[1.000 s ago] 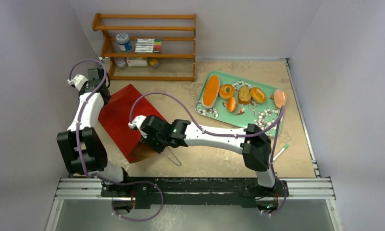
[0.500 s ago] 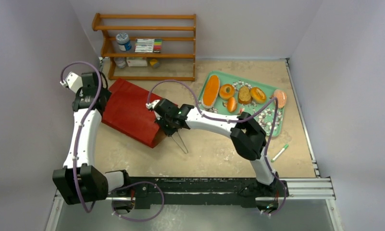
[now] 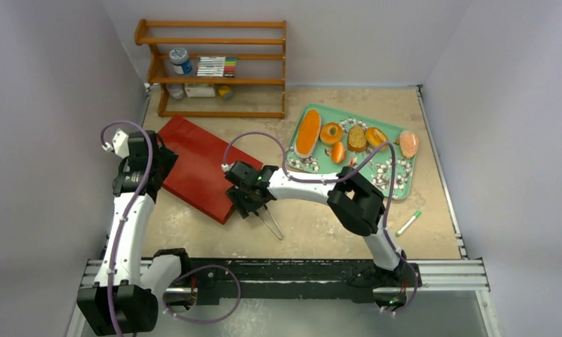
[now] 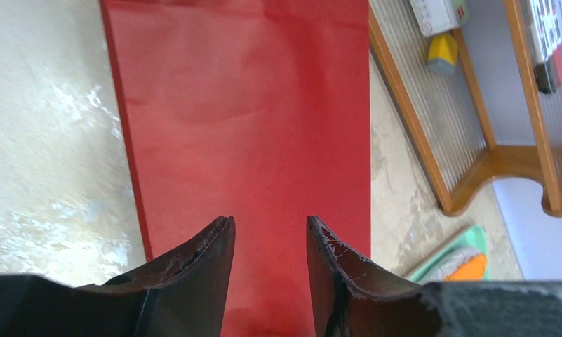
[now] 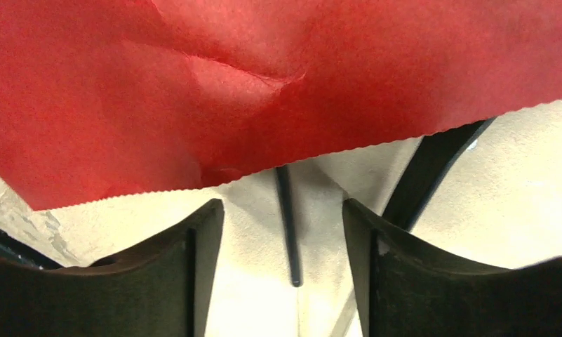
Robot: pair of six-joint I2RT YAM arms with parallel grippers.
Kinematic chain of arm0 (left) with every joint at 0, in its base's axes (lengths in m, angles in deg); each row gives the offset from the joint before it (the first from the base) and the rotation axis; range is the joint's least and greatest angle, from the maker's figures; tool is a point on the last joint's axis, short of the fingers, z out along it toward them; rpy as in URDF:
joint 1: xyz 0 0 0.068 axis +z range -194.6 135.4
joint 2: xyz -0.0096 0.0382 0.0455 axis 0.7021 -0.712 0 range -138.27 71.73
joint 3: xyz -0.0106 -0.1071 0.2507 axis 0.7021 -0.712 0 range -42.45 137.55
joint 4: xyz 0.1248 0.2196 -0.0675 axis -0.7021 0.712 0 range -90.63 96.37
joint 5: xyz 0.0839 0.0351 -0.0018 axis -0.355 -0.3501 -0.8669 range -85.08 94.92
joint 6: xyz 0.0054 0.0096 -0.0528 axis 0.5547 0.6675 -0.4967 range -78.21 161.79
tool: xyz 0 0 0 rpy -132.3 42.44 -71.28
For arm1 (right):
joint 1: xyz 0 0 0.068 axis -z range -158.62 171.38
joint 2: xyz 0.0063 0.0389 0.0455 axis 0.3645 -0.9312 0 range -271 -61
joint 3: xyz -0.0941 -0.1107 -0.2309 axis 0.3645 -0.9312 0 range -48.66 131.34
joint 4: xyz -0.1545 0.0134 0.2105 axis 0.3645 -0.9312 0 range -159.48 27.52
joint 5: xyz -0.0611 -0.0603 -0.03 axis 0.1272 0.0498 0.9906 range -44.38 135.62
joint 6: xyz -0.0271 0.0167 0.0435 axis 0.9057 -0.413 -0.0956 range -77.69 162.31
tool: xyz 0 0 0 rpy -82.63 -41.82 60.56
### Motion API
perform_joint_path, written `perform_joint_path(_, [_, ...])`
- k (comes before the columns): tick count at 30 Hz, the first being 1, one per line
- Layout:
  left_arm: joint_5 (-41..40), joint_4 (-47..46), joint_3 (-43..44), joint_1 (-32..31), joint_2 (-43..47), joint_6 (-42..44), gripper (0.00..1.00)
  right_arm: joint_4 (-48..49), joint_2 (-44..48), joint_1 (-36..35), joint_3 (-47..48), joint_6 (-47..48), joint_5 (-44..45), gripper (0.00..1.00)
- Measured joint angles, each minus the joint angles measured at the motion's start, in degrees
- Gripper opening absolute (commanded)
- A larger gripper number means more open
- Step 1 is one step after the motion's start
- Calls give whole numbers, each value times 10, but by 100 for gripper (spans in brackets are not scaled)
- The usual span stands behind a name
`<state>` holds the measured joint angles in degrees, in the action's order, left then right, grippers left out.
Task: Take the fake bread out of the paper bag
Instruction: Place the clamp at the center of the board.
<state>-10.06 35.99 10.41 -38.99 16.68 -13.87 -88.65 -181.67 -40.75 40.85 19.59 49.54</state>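
The red paper bag (image 3: 197, 168) lies flat on the table, its zigzag rim (image 5: 320, 154) toward the right arm. My left gripper (image 4: 267, 225) hovers open over the bag's red face (image 4: 250, 105), with nothing between its fingers. My right gripper (image 5: 283, 207) stands open just short of the rim, and a thin dark arm of metal tongs lies on the table between its fingers, untouched. The fake bread sits on the green tray (image 3: 390, 184): a long loaf (image 3: 307, 133), a bun (image 3: 330, 133), a slice (image 3: 356, 138) and others. The bag's inside is hidden.
A wooden shelf (image 3: 215, 67) with jars and small boxes stands at the back left, close to the bag's far end. A green pen (image 3: 409, 223) lies near the right wall. The metal tongs stick out onto the table toward the near edge.
The bag, held up tilted a second ago, now lies flat. My right gripper has opened and let go at the rim. The left arm has swung toward the near side.
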Motion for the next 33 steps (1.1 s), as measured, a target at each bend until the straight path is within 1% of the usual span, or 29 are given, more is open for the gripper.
perform_joint_path(4, [18,-6,-6,-20,1,-14,40,-14,3,-6,6,-20,18,68])
perform_joint_path(8, [21,-5,-6,-40,14,-19,39,-33,33,-19,2,-44,44,68])
perform_joint_path(10, [19,0,-5,-48,29,-19,38,-36,73,-28,-12,-54,54,66])
perform_joint_path(14, [12,23,3,-59,70,-19,35,-29,175,-44,-51,-70,87,59])
perform_joint_path(15, [9,28,6,-63,83,-19,34,-23,206,-47,-68,-76,97,60])
perform_joint_path(16, [8,32,9,-65,93,-18,34,-16,232,-50,-86,-82,106,64])
perform_joint_path(17, [6,37,12,-67,103,-18,34,1,266,-52,-114,-90,119,72])
perform_joint_path(19, [1,45,17,-71,120,-15,33,30,334,-52,-177,-106,139,92])
perform_joint_path(20, [0,48,18,-72,124,-11,33,45,366,-50,-210,-114,150,99])
perform_joint_path(21, [0,50,19,-72,127,-7,33,61,393,-48,-240,-121,162,100])
perform_joint_path(24, [0,46,21,-73,125,7,32,104,444,-38,-300,-138,194,100])
perform_joint_path(27, [-3,39,24,-87,100,26,32,138,450,-24,-318,-152,218,98])
perform_joint_path(30, [-25,31,50,-125,47,52,33,156,436,-13,-318,-159,225,93])
perform_joint_path(33, [-60,17,76,-185,-14,69,34,163,420,-7,-318,-161,225,89])
